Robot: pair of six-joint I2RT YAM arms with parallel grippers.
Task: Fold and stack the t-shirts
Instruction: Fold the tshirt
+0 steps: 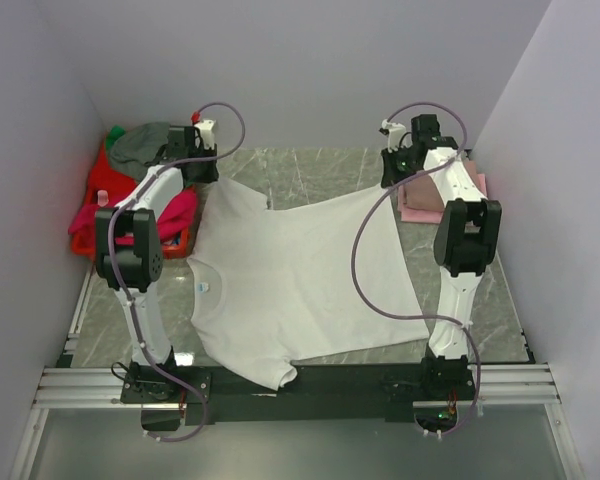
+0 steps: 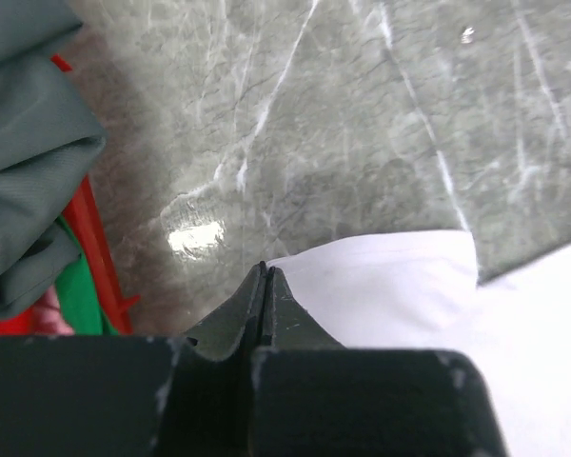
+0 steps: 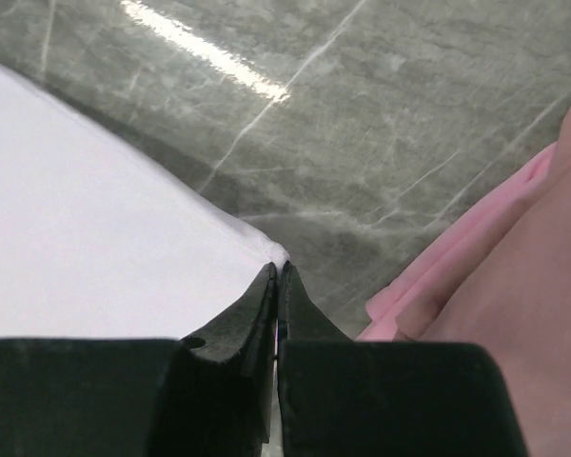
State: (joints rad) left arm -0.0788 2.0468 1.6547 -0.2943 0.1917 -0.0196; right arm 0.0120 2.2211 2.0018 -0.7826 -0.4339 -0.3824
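— Where do we have the white t-shirt (image 1: 300,280)?
— Spread across the middle of the marble table (image 1: 310,172), collar toward our left arm, the small light-blue neck label (image 1: 202,287) showing. One sleeve reaches over the near edge.
— How does it look?
— Plain, soft and mostly flat, with a few shallow creases.
— Our left gripper (image 2: 265,271)?
— Its fingers are pressed together with white cloth pinched at the tips, at the far sleeve.
— And our right gripper (image 3: 278,269)?
— Closed likewise, nipping the far hem corner, just beside the folded pink t-shirt (image 3: 495,286).
— The others?
— A grey tee (image 1: 140,145), a magenta tee (image 1: 175,212) and a green tee (image 2: 76,295) are heaped in the red basket (image 1: 83,243) at our left.
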